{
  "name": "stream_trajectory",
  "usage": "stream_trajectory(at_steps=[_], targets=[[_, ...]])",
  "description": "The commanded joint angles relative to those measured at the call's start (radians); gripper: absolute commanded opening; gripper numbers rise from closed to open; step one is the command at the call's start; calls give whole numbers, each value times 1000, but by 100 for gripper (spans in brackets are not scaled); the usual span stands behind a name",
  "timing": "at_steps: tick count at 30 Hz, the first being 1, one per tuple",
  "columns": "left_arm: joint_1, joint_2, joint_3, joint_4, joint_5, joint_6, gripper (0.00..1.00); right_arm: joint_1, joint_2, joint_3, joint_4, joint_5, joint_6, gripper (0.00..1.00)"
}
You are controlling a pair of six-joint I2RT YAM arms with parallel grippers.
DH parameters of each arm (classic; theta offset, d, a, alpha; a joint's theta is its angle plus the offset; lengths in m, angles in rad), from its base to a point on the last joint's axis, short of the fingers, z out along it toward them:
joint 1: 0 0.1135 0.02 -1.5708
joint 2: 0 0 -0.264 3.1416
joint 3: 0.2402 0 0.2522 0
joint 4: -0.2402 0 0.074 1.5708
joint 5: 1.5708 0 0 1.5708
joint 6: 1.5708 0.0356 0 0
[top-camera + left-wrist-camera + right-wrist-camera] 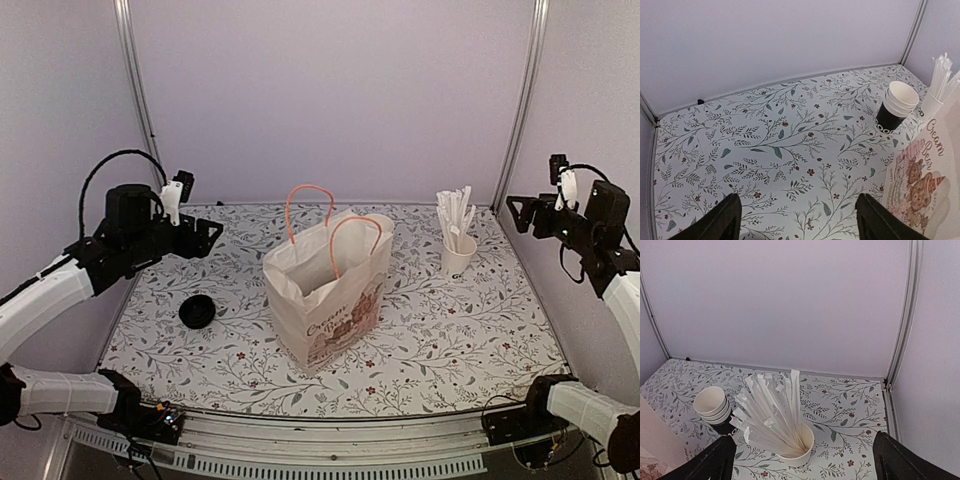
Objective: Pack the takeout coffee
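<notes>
The takeout coffee does not show in any view. A paper bag (325, 295) with orange handles stands open at the middle of the table, and its inside is partly hidden from the cameras. My left gripper (208, 236) hangs raised over the table's left side, open, with only bare tabletop between its fingers (730, 215). My right gripper (516, 212) is raised at the far right, open and holding nothing. In the right wrist view its fingers (715, 460) frame the white cup of pale sticks (797, 445) far below.
A black round lid-like object (197, 311) lies on the table left of the bag. A stack of nested lidless cups (896, 111) stands behind the bag, next to the cup of sticks (457, 245). Walls and metal posts close off the back and sides.
</notes>
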Motion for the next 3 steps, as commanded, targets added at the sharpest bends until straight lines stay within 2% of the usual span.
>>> stream_trajectory(at_steps=[1,3], targets=[[16,12,29,-11,-4,0,81,-8,-21,-15,141,97,153,99],[16,14,31,-13,-3,-2,81,-10,-13,-14,146,80,141,99]])
